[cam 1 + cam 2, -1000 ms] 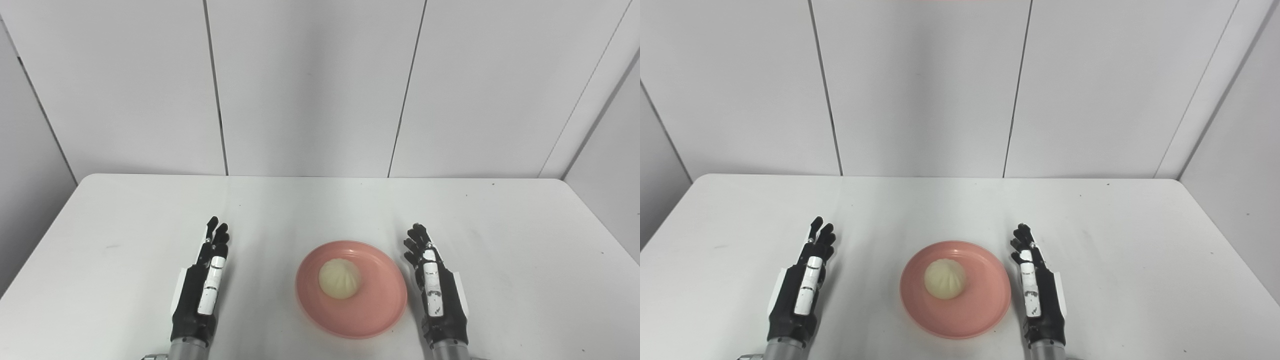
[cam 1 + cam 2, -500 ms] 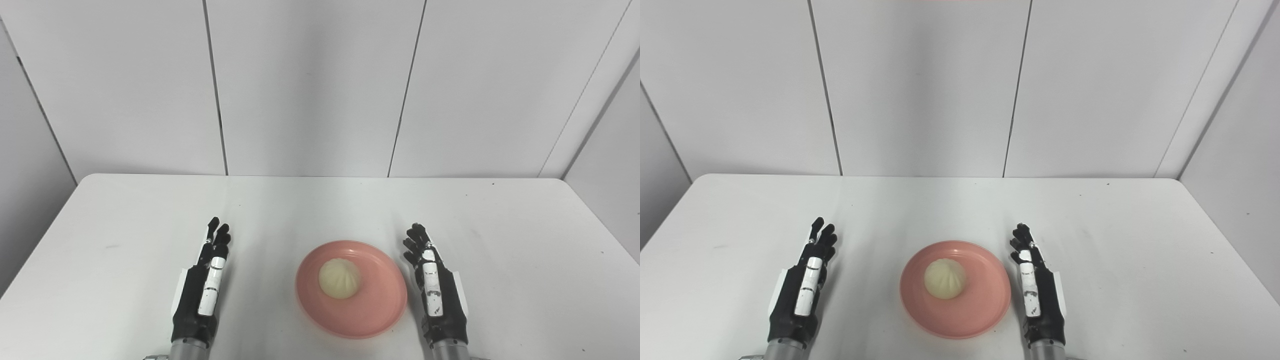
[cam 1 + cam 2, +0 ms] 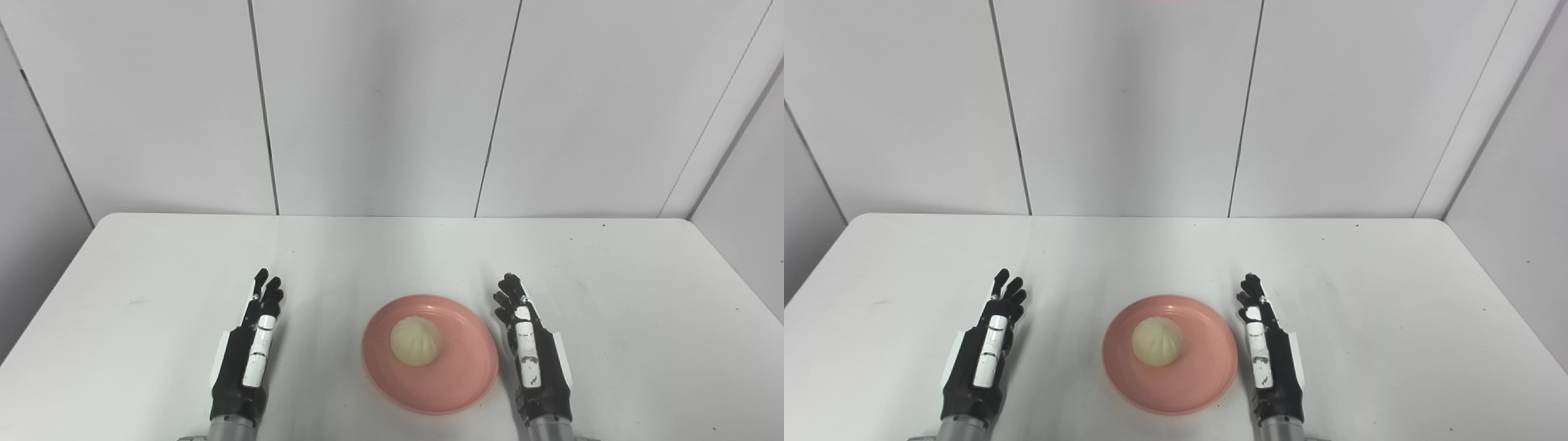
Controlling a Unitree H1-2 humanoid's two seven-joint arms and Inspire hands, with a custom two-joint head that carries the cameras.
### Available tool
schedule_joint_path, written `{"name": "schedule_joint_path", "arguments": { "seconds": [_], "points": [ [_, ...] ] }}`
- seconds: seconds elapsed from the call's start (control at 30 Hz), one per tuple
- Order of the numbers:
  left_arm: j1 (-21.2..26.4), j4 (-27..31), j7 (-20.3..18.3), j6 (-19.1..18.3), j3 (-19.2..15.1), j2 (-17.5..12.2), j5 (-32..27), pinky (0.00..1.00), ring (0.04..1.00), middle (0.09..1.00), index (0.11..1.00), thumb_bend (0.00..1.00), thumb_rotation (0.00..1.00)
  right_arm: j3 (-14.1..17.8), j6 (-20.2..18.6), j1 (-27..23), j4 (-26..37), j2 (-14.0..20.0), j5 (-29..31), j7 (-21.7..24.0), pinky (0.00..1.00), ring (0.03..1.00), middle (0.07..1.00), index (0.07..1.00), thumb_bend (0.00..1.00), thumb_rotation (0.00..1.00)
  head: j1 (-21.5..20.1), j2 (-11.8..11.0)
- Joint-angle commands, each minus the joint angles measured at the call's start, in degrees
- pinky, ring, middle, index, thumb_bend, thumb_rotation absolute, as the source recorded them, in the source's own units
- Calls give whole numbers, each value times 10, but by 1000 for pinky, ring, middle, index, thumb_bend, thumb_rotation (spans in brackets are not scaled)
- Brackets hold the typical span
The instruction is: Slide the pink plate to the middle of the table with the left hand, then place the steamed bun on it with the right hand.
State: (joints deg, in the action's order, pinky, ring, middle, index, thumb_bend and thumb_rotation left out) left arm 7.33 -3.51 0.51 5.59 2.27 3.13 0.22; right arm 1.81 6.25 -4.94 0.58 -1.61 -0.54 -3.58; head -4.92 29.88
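A pink plate [image 3: 456, 383] sits on the white table [image 3: 392, 257] near its front middle. A pale steamed bun [image 3: 416, 342] rests on the plate, a little left of its centre. My left hand [image 3: 250, 349] lies open and empty on the table, well left of the plate. My right hand [image 3: 531, 352] is open and empty just right of the plate's rim, apart from it. Both hands point away from me with fingers straight. The same scene shows in the right eye view, with the plate [image 3: 1206, 380] and bun [image 3: 1157, 342].
White wall panels [image 3: 380, 104] stand behind the table's far edge. The table's left and right edges slant inward toward the back. Nothing else stands on the table.
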Motion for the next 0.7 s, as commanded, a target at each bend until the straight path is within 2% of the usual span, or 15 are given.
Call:
{"name": "schedule_joint_path", "arguments": {
  "seconds": [0.0,0.33,0.67],
  "points": [
    [8,9,-4,6,1,3,-5,1000,973,974,1000,625,898,0,18,13,-24,0,-5,-4,952,934,942,920,769,1000,0,0],
    [11,6,-7,-1,1,1,-8,1000,980,977,1000,657,890,-2,9,11,-24,-1,-11,-3,948,938,946,927,795,1000,-1,-1],
    [10,9,-12,-6,0,2,-9,1000,981,976,1000,646,886,-5,5,14,-20,-1,-5,4,947,934,936,930,798,1000,-1,0]
  ]
}}
